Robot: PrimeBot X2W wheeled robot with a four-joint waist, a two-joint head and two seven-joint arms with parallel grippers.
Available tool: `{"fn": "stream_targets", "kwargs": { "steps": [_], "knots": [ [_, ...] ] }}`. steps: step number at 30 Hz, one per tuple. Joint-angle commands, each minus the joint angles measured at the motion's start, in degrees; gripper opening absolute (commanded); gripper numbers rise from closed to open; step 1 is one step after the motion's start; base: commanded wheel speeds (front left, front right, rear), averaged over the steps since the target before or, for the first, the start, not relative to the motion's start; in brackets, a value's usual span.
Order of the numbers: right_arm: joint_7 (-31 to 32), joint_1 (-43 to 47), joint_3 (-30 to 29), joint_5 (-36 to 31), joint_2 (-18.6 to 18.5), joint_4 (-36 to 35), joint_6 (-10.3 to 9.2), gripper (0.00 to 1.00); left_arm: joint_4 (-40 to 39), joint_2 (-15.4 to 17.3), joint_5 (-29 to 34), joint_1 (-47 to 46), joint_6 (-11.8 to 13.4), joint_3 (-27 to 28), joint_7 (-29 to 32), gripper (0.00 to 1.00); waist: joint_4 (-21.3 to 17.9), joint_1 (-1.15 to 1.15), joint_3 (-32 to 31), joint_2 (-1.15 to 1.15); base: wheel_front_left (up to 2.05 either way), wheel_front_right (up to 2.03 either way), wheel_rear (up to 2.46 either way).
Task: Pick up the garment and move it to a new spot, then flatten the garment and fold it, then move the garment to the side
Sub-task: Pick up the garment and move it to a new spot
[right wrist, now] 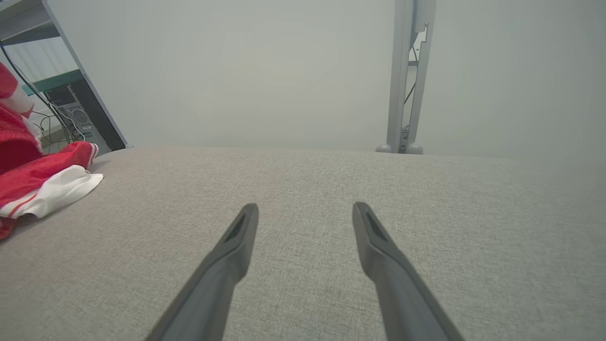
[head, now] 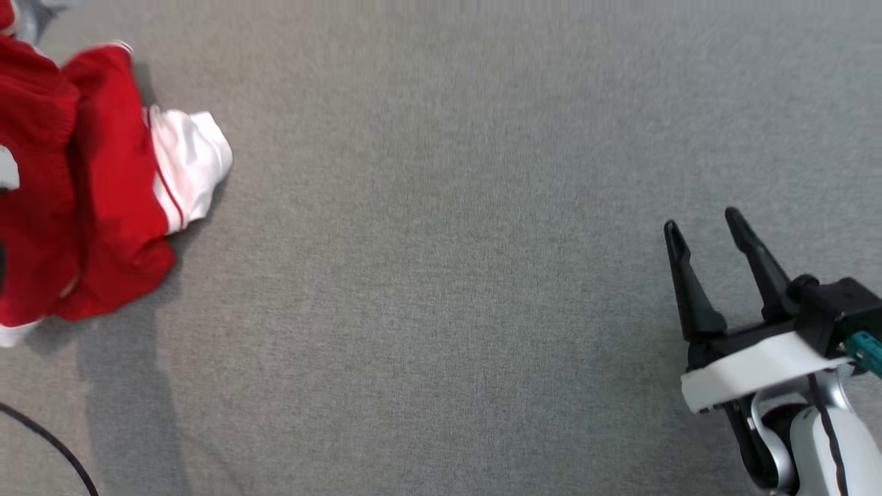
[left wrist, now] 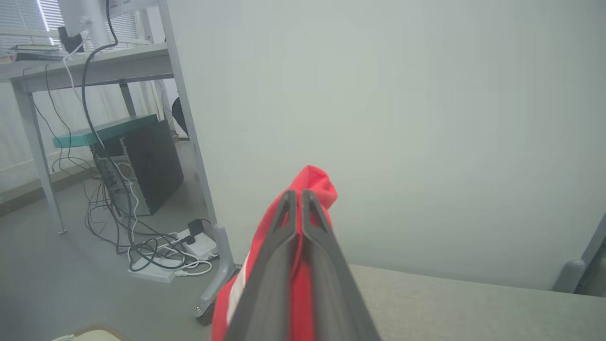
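Right of the garment (head: 103, 207), wide tabletop (head: 448, 289) stretches.

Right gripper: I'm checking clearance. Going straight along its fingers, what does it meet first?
Probably nothing near: the right gripper points over the grey fabric tabletop towards a pale wall; depth is unclear. The red-and-white garment lies off to its left.
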Motion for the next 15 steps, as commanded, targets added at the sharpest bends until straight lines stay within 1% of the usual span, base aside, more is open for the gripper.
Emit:
{"fn": "stream_targets", "kwargs": {
  "steps": [1,4,7,10,15],
  "knots": [
    [-0.5,1.05,-0.14,0.49,-0.02,0.38,0.01,1.0,-2.26,0.43,0.36,2.35,0.79,0.18,-0.32,0.0,-0.39,0.0,-4.02,0.0,0.0,0.0,0.0],
    [-0.88,3.0,-0.45,0.95,0.21,0.77,0.01,1.0,-10.85,0.56,0.74,7.75,3.02,0.36,0.17,0.0,-0.93,0.0,-7.63,0.0,0.0,0.0,0.0],
    [-0.84,4.7,-0.83,1.24,0.49,0.94,0.01,1.0,-21.31,0.85,1.25,14.87,5.7,0.12,2.1,0.0,-1.56,0.0,-10.8,0.0,0.0,0.0,0.0],
    [-0.63,6.37,-1.15,1.62,0.62,0.78,0.01,1.0,-32.61,0.96,2.06,22.55,9.06,0.08,4.67,0.0,-2.34,0.0,-13.39,0.0,0.0,0.0,0.0],
    [-0.23,8.48,-1.93,1.93,0.73,0.04,0.01,1.0,-50.52,0.21,3.73,34.82,15.03,-0.74,9.11,0.0,-3.69,0.0,-16.22,0.0,0.0,0.0,0.0]
  ]
}}
